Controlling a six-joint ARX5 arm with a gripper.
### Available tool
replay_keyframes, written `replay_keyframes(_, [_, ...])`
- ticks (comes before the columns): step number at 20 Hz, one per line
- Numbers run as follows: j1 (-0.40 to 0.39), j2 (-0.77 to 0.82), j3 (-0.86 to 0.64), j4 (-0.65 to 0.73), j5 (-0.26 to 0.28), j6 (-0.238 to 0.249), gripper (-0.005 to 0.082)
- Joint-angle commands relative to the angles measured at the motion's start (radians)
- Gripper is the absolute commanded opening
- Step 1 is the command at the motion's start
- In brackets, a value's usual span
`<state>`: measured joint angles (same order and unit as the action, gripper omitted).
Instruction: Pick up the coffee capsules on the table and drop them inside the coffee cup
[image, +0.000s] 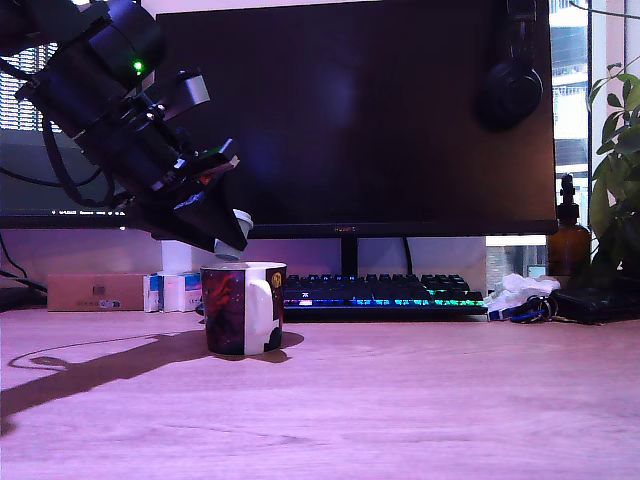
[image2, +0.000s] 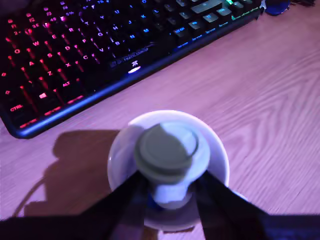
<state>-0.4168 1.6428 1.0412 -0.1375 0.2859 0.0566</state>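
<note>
The arm (image: 110, 95) is angled down from the exterior view's upper left, with a green light (image: 137, 67) lit on its dark body. The gripper (image: 232, 240) is pointed downward. Its fingers (image2: 122, 200) are closed on a pale grey-green capsule (image2: 167, 147), which is held in the air.

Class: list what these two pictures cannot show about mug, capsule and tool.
Mug inside: exterior view, hidden by its own wall; wrist view, mostly covered by the capsule.
Blue patch below the capsule: wrist view, too hidden to identify.
Tool: wrist view, its fingers dark and blurred.
</note>
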Motion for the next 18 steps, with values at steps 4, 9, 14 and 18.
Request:
replay_keyframes(4, [-0.002,0.002,0.001,-0.004,-0.003,0.004,0.0070])
replay_keyframes(9, [-0.002,0.001,0.006,-0.018,-0.003,0.004,0.0081])
replay_keyframes(14, [-0.002,0.001,0.013,-0.051,-0.003,0.004,0.0432])
replay_keyframes(18, [-0.002,-0.002,0.034,-0.059,-0.002,0.004,0.0442])
